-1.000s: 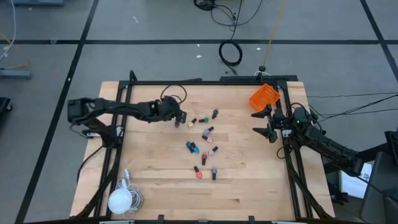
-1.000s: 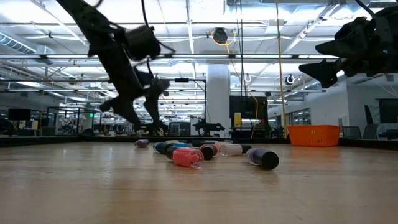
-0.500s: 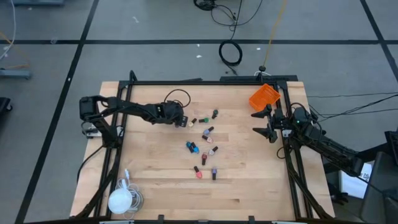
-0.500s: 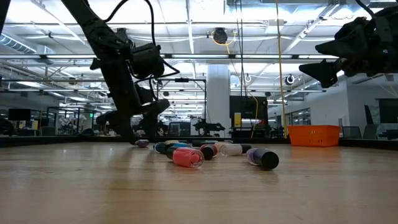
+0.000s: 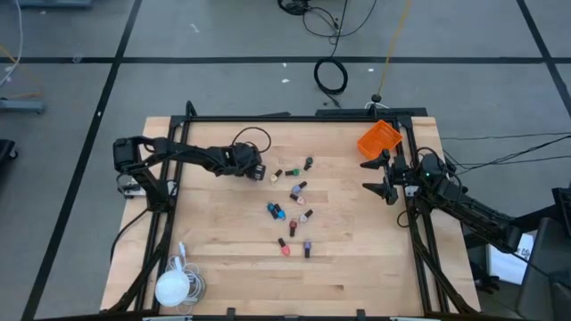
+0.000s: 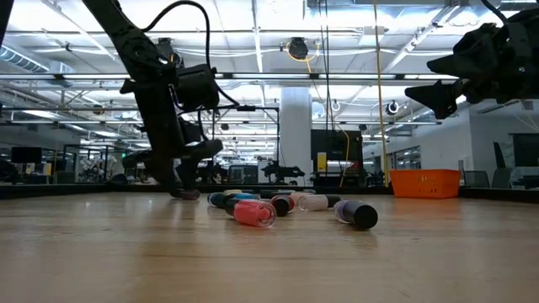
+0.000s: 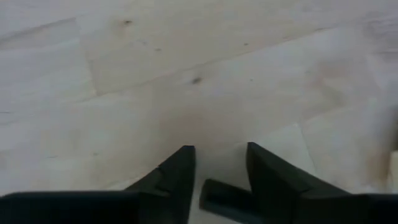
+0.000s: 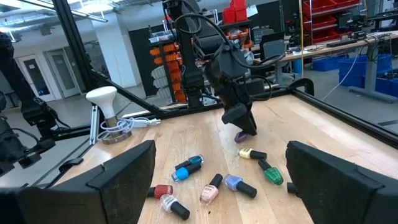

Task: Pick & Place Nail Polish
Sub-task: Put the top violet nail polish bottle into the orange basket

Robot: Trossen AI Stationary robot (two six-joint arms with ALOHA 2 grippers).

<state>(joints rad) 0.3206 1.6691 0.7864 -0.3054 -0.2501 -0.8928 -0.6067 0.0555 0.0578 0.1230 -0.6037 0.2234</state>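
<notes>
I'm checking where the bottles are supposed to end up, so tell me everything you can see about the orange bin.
The orange bin is a small open-topped box that looks like plastic, bright orange all over. From above it sits turned at an angle at the table's far right corner, against the black frame, just behind the right gripper, which waits open and clear of it. In the low view the bin rests flat on the wood with a rim around its top. It looks empty from above. Nothing touches it; the nail polish bottles lie apart, mid-table.
</notes>
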